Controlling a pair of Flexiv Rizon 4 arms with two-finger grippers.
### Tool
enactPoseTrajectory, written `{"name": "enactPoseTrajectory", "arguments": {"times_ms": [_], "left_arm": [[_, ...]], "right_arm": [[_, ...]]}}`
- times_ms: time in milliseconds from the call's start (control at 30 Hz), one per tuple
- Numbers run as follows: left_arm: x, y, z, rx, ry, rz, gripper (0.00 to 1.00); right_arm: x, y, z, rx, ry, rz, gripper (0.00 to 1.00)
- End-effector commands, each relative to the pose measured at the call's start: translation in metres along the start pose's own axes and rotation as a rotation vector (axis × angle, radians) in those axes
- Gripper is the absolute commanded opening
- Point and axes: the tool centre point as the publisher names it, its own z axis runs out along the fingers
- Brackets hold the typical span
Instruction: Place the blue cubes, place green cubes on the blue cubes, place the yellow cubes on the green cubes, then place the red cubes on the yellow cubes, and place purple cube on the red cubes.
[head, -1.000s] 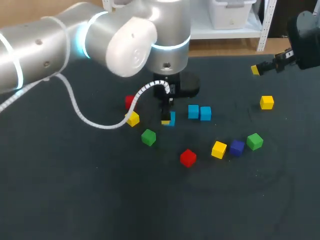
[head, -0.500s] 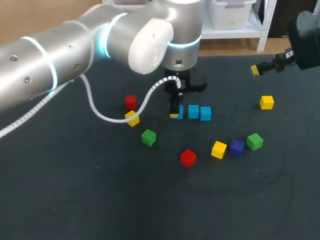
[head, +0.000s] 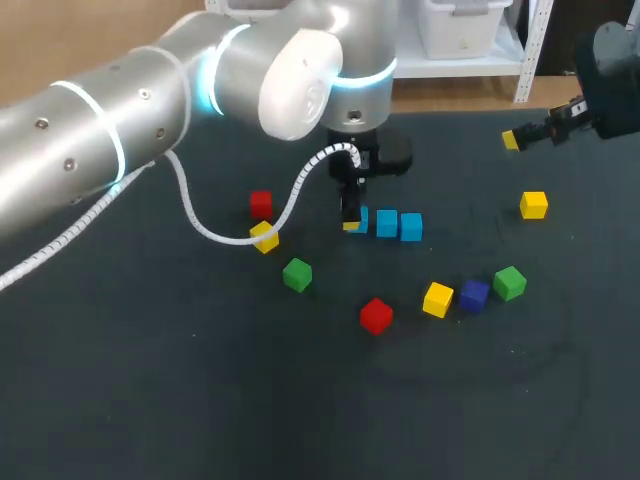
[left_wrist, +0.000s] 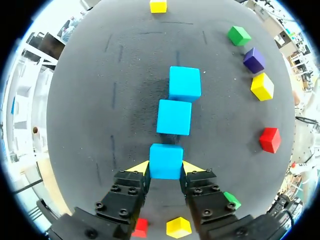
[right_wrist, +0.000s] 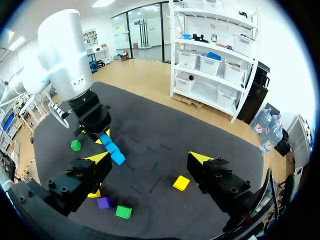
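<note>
My left gripper (head: 352, 223) is shut on a blue cube (left_wrist: 165, 161), both yellow-tipped fingers (left_wrist: 140, 167) pressing its sides. It is held low, in line with two more blue cubes (left_wrist: 174, 117) (left_wrist: 185, 83) and close against the nearer one. In the head view the three blue cubes (head: 387, 223) form a short row at mid-table. My right gripper (right_wrist: 150, 159) hangs open and empty high over the far right (head: 515, 140).
Scattered on the dark mat: red cube (head: 261, 204), yellow cube (head: 264, 237) and green cube (head: 296, 274) left of the row; red cube (head: 376, 315), yellow cube (head: 437, 298), purple cube (head: 474, 294), green cube (head: 509, 283) in front; yellow cube (head: 533, 205) far right.
My left arm has carried the blue cube to the right and slightly back, bringing it up beside the two blue cubes. The right arm has stayed still.
</note>
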Motion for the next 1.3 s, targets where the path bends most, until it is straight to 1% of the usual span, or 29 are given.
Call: {"name": "enactPoseTrajectory", "arguments": {"times_ms": [33, 333, 833, 867, 900, 1033, 1133, 1200, 1267, 1300], "left_arm": [[0.004, 0.003, 0.005, 0.012, -0.019, 0.003, 0.00], [0.001, 0.003, 0.009, 0.022, -0.047, -0.008, 0.00], [-0.005, 0.007, 0.010, 0.027, -0.052, 0.022, 0.00], [-0.005, 0.007, 0.011, 0.027, -0.053, 0.025, 0.01], [-0.005, 0.006, 0.011, 0.028, -0.053, 0.027, 0.07], [-0.006, 0.006, 0.011, 0.027, -0.053, 0.031, 0.10], [-0.008, 0.006, 0.011, 0.027, -0.056, 0.036, 0.16], [-0.010, 0.005, 0.010, 0.026, -0.058, 0.043, 0.16], [-0.012, 0.004, 0.010, 0.026, -0.059, 0.049, 0.21], [-0.012, 0.004, 0.010, 0.026, -0.059, 0.050, 0.21]], "right_arm": [[0.001, 0.002, 0.000, 0.009, -0.002, 0.001, 1.00], [0.001, 0.002, 0.000, 0.009, -0.002, 0.001, 1.00], [0.001, 0.002, 0.000, 0.009, -0.002, 0.001, 1.00], [0.001, 0.002, 0.000, 0.009, -0.002, 0.001, 1.00], [0.001, 0.002, 0.000, 0.009, -0.002, 0.001, 1.00], [0.001, 0.002, 0.000, 0.009, -0.002, 0.001, 1.00], [0.001, 0.002, 0.000, 0.009, -0.002, 0.001, 1.00], [0.001, 0.002, 0.000, 0.009, -0.002, 0.001, 1.00], [0.001, 0.002, 0.000, 0.009, -0.002, 0.001, 1.00], [0.001, 0.002, 0.000, 0.009, -0.002, 0.001, 1.00]]}}
